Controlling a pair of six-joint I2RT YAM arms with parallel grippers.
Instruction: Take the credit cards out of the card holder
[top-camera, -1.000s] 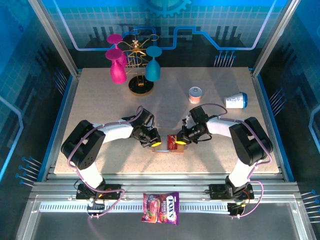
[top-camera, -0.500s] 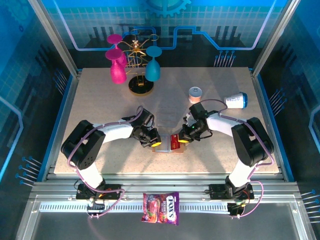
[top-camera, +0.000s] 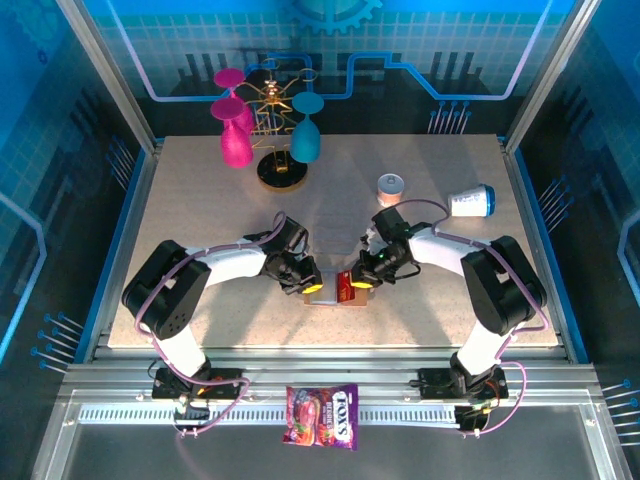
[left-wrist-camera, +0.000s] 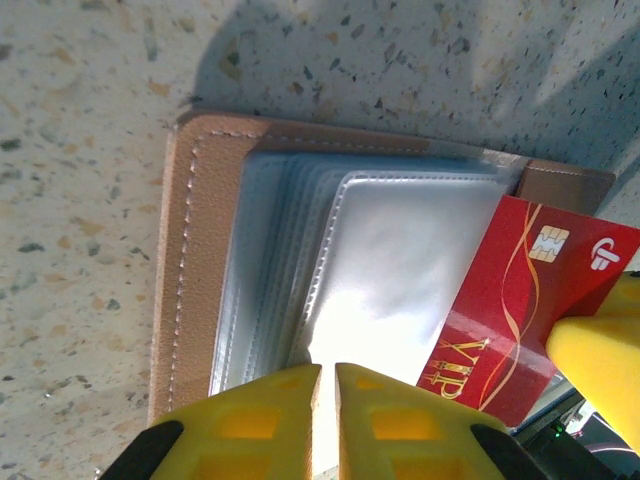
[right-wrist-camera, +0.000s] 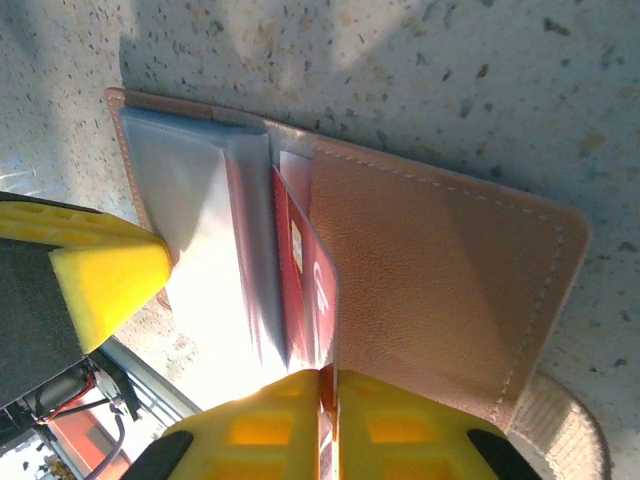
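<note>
1. Roughly midway along the front edge of the tabletop (top-camera: 200, 220) lies the card holder (left-wrist-camera: 195, 260), opened flat with its tan cover down.
2. On it, the left gripper (left-wrist-camera: 327, 382) has its yellow fingers pressed almost together, pinching the edge of the clear sleeves (left-wrist-camera: 390, 260).
3. Opposite, the right gripper (right-wrist-camera: 328, 395) has its fingers closed on the credit card (left-wrist-camera: 515, 290).
4. That red card, with a chip and gold "VIP" lettering, stands tilted beside the sleeves, over the open holder.
</note>
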